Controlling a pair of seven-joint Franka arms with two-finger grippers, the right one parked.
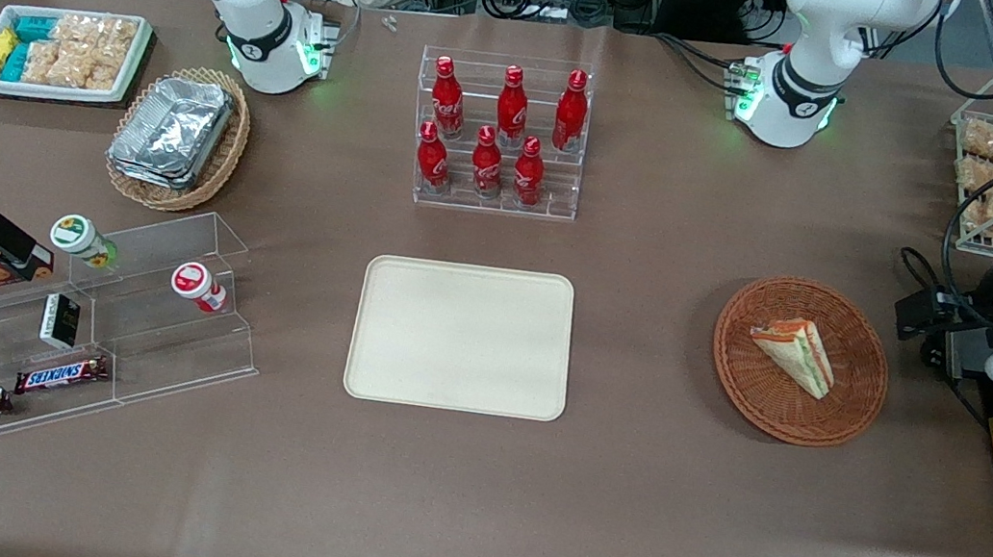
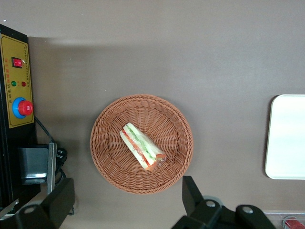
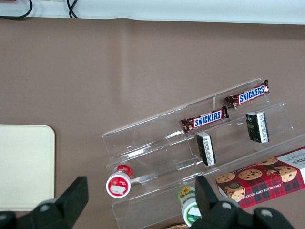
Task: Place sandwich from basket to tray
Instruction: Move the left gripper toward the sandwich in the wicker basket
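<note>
A: Start with the front view. Where is the sandwich (image 1: pixel 795 354)?

B: Lying on its side in the basket (image 1: pixel 848 408), a shallow round bowl of reddish-brown wicker near the working arm's end of the counter (image 1: pixel 622 490). It is a triangular wedge of white bread with orange-red and green layers showing along the cut face.

A: And the tray (image 1: pixel 462 337)?

B: Flat, cream-beige, rounded corners, low rim, in the middle of the counter and well apart from the basket. Its bare surface looks meant to receive the wedge. A clear rack of red bottles (image 1: pixel 501 134) stands farther from the camera than the tray.

A: The working arm?

B: It sits at the counter's edge beside the basket; I judge it is staged there to reach down into it.

A: Now its wrist view.

B: The gripper (image 2: pixel 126 205) hangs above the basket (image 2: pixel 109 157), jaws spread wide and holding nothing. The sandwich (image 2: pixel 142 146) lies diagonally across the weave, untouched. A corner of the tray (image 2: pixel 286 138) shows too.

A: The parked wrist view?

B: Only the tray's (image 3: pixel 24 167) edge, beside a clear stepped stand (image 3: pixel 190 143) of chocolate bars.
</note>
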